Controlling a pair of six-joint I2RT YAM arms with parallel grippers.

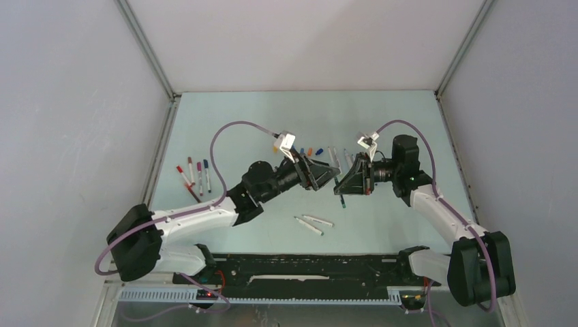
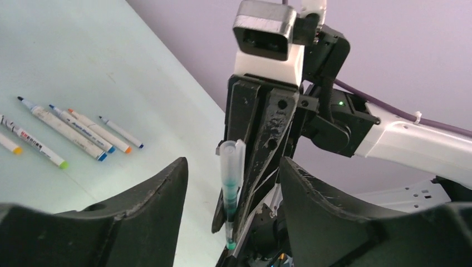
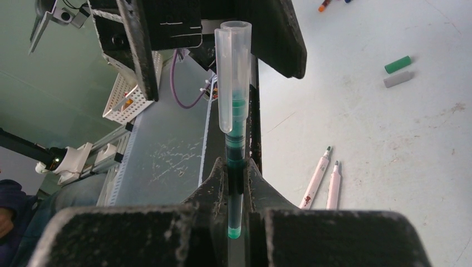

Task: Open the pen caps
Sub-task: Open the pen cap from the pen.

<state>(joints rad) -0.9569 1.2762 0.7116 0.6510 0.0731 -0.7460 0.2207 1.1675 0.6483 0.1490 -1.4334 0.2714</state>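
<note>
My right gripper (image 3: 236, 164) is shut on a green pen (image 3: 235, 150), which points towards the left gripper. A clear, translucent cap (image 3: 232, 72) sits on the pen's far end. My left gripper (image 2: 234, 162) is open, its fingers (image 2: 142, 208) on either side of the capped end (image 2: 231, 167) without touching it. In the top view the two grippers meet tip to tip at mid-table, the left (image 1: 332, 176) and the right (image 1: 342, 185). A loose green cap (image 3: 398, 64) and a grey cap (image 3: 398, 79) lie on the table. More small coloured caps (image 1: 310, 151) lie behind the grippers.
Several capped pens (image 1: 194, 174) lie at the table's left. Two white pens (image 1: 313, 223) lie near the front, also in the right wrist view (image 3: 317, 178). Several uncapped pens (image 2: 67, 125) lie in a row in the left wrist view. A black rail (image 1: 307, 269) runs along the near edge.
</note>
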